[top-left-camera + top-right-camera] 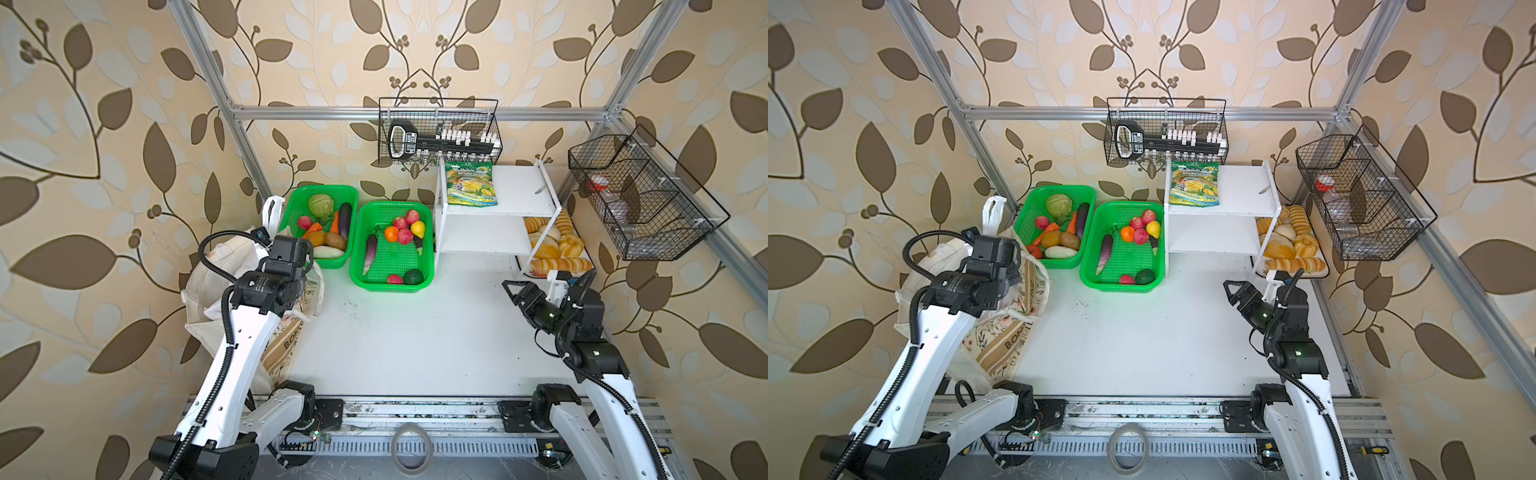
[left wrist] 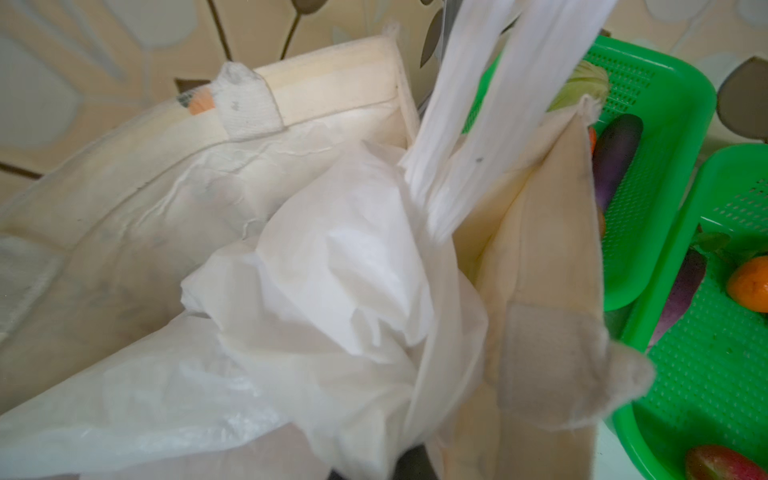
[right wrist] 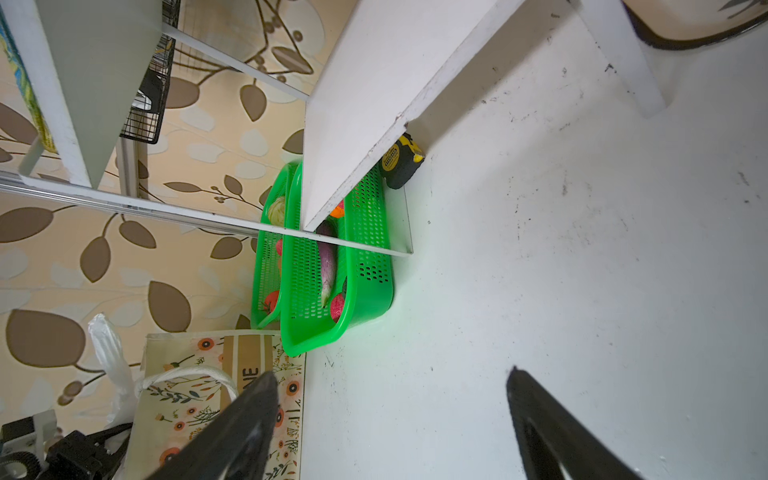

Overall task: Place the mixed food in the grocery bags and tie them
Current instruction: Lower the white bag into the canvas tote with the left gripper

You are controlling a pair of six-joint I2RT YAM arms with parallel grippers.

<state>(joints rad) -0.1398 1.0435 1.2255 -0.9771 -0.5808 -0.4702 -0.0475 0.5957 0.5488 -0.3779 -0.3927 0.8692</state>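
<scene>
The cream cloth tote [image 1: 286, 349] [image 1: 1005, 340] stands at the table's left edge, with brown lettering on its side. The thin white plastic bag [image 2: 332, 270] is bunched inside it, and one loop handle [image 1: 272, 212] [image 1: 992, 212] sticks up. My left gripper [image 2: 407, 469] reaches down into the tote's mouth and is shut on a gathered fold of the plastic bag. The mixed food is hidden under the plastic folds. My right gripper [image 1: 509, 286] [image 3: 390, 374] hovers open over bare table at the right, holding nothing. The right wrist view shows the tote [image 3: 195, 374] from the side.
Two green baskets [image 1: 324, 188] [image 1: 392, 204] of toy fruit and vegetables sit behind the tote. A white shelf [image 1: 519, 208] holds a green-yellow snack pouch [image 1: 471, 185], with bread loaves [image 1: 552, 245] beside it. Wire baskets [image 1: 440, 133] [image 1: 640, 208] hang on the frame. A tape measure [image 3: 401, 162] lies under the shelf.
</scene>
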